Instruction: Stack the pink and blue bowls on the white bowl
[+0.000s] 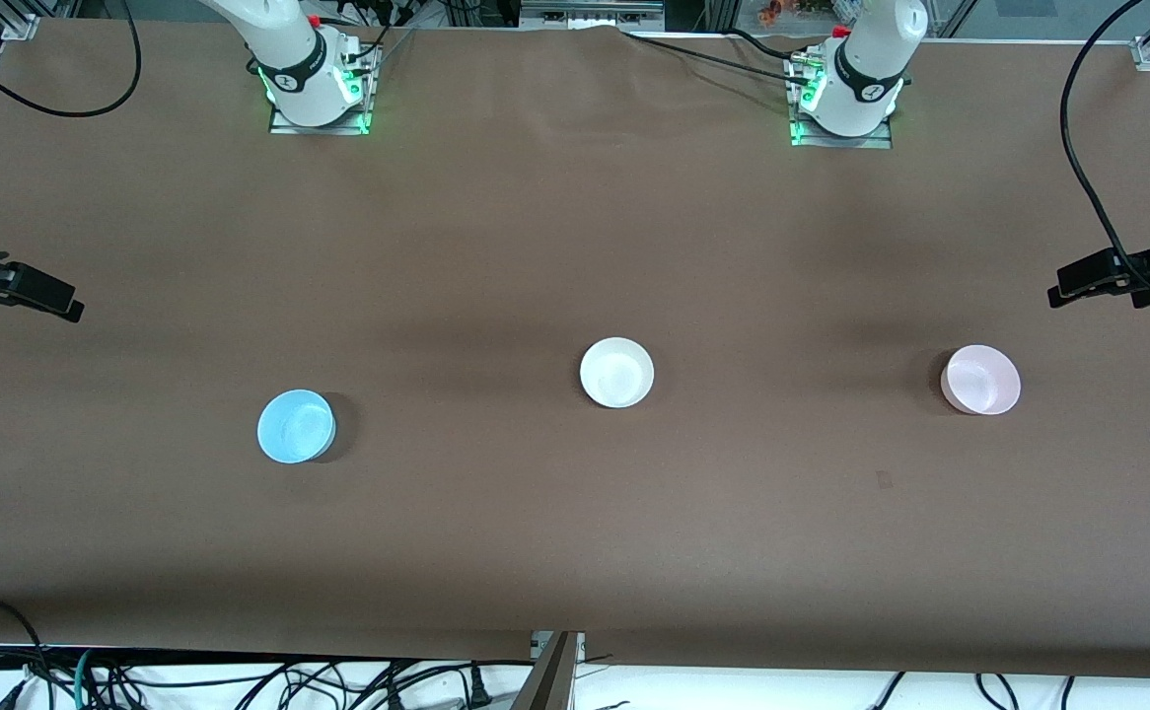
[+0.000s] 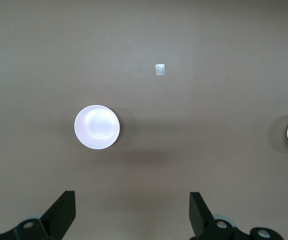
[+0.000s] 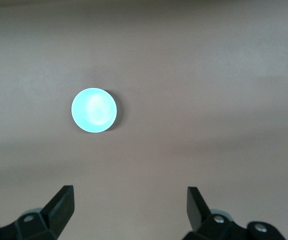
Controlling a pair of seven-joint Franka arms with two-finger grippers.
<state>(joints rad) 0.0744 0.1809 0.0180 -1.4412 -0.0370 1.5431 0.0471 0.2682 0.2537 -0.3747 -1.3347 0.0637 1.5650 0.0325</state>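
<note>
Above, both arms wait high over the desk [image 1: 555, 247]. Left tool [image 2: 132, 212], jaws spread and empty, hangs over the pink bowl [image 2: 97, 127]; right tool [image 3: 130, 210], likewise spread and empty, hangs over the blue bowl [image 3: 94, 109]. The white bowl [image 1: 616, 372] sits between them, well apart from each. No stacking has begun. The first pickup likely calls for one tool to descend and straddle a bowl's rim.

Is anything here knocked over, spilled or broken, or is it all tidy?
Nothing stands out. The blue bowl, white bowl and pink bowl all sit upright and apart on the brown table, none stacked yet. One small scrap of tape lies on the table near the pink bowl.
</note>
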